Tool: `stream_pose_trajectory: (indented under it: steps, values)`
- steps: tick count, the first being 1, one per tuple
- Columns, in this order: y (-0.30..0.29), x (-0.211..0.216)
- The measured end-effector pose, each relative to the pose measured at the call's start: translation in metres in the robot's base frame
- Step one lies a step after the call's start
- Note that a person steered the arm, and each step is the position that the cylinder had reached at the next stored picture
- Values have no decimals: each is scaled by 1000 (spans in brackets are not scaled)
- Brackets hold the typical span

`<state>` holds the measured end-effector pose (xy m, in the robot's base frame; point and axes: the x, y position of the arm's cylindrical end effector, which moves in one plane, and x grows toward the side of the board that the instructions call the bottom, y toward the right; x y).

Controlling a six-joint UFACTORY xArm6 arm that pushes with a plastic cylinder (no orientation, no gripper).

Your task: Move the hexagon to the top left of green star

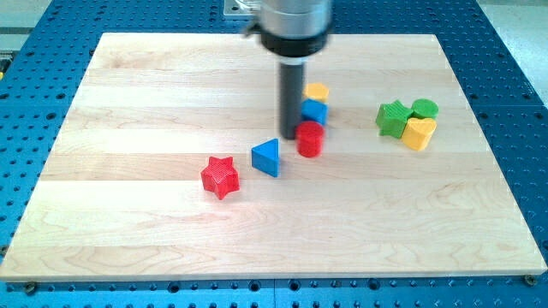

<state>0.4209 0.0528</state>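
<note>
The yellow hexagon (318, 91) sits a little above the board's (128, 214) middle, touching the blue block (314, 111); the rod's tip (292, 135) seems beside the red cylinder (310, 139), well left of the green star (393, 118).

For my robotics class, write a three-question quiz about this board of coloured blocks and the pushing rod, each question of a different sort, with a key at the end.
1. True or false: the green star touches the red star.
2. Which block lies nearest my tip? A) red cylinder B) yellow heart C) blue triangle
3. Fill in: the yellow hexagon sits just above the blue ____, at the rod's right in the view.

Key: 1 false, they lie far apart, the green star at the view's right beside the green cylinder. 2 A. 3 cube.
</note>
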Motion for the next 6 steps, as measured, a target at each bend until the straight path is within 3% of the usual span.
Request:
stream_pose_trajectory:
  steps: [1, 2, 3, 6]
  values:
    - [20, 0]
    - [-53, -3]
    - [-4, -31]
    - [2, -101]
